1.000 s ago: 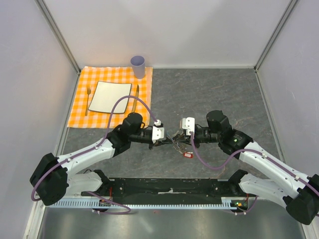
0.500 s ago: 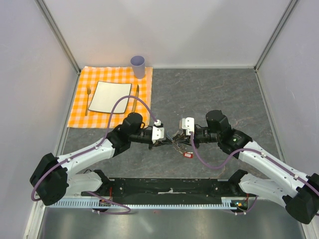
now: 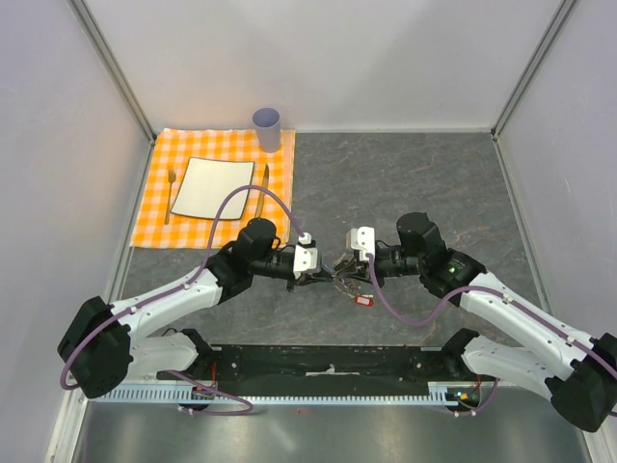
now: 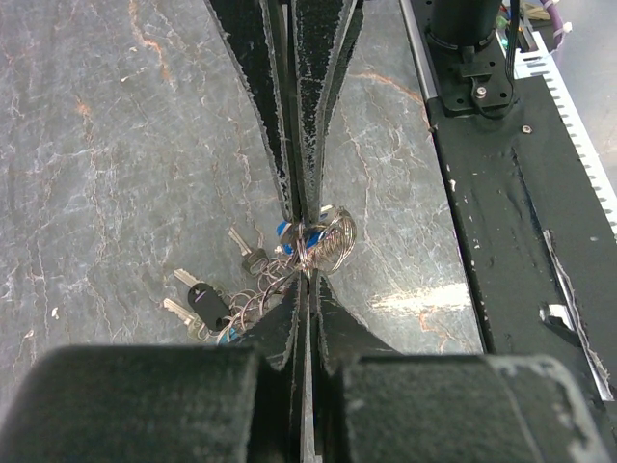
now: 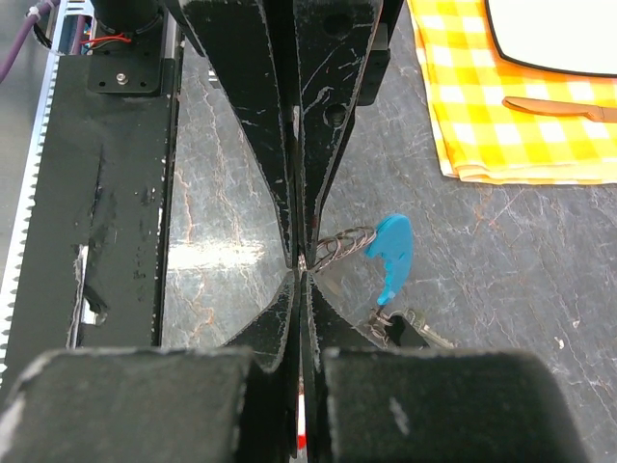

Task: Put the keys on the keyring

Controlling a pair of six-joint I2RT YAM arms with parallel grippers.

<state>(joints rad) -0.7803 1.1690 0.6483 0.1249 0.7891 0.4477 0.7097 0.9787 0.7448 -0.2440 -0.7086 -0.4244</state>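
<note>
Meeting tip to tip in the top view, the left gripper (image 3: 326, 272) and the right gripper (image 3: 344, 267) are pointing at each other low over the grey stone-patterned table (image 3: 415, 174). The keyring (image 3: 335, 275), a loop of silver metal chain, is bunching between them. A small silver key with a red oblong tag (image 3: 363, 299) is hanging from the keyring.

In the left wrist view, the left gripper's jaws are pressing tightly together on the keyring, whose coiled chain is bulging out at the tips. The tiny silver keys with blue tags (image 4: 204, 304) are spreading out to the left of it.

In the right wrist view, the right gripper's jaws are likewise clamping together on the chain. The keyring's curved bright cyan plastic clasp (image 5: 393, 253) is sticking out to the right. An orange-and-white checked cloth (image 5: 482, 125) is lying beyond, carrying a white square plate (image 5: 559, 29).
</note>
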